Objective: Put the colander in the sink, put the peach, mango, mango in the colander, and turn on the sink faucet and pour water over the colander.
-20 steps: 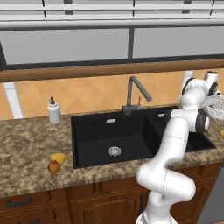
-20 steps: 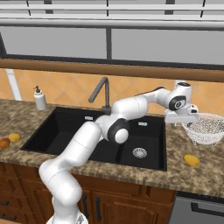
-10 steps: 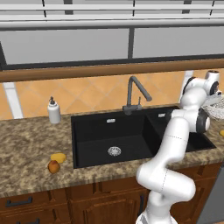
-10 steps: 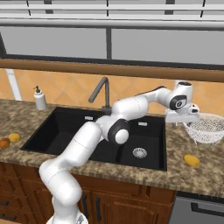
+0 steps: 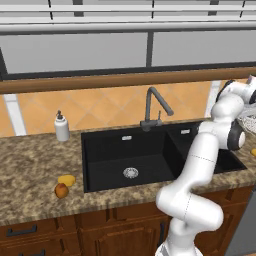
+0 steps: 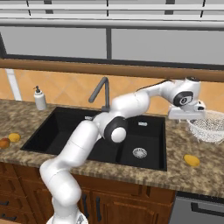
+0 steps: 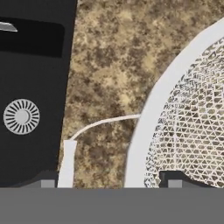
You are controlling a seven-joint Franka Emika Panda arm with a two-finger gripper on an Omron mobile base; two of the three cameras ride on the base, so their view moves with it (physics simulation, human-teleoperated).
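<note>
The white mesh colander (image 6: 211, 127) (image 7: 192, 109) stands on the granite counter right of the black sink (image 6: 65, 131) (image 5: 100, 150). My gripper (image 6: 187, 116) (image 7: 110, 183) hangs over the colander's left rim, open around it. One fingertip is against the wire handle outside and the other is inside the mesh. One mango (image 6: 190, 160) lies on the counter in front of the colander. The peach (image 5: 61, 190) (image 6: 4, 143) and another mango (image 5: 66, 180) (image 6: 14, 137) lie together left of the sink. The faucet (image 5: 150, 107) (image 6: 101, 92) rises behind the sink, and I see no water.
A white soap dispenser (image 5: 61, 127) (image 6: 40, 98) stands at the back left of the counter. A round silver drain (image 7: 21, 116) (image 6: 139, 152) lies in the right basin, close to the colander. A wooden sill and window run above the tiled backsplash.
The open jaws are now around the colander's rim. The hand has shifted slightly right; the colander and the fruits have stayed put.
</note>
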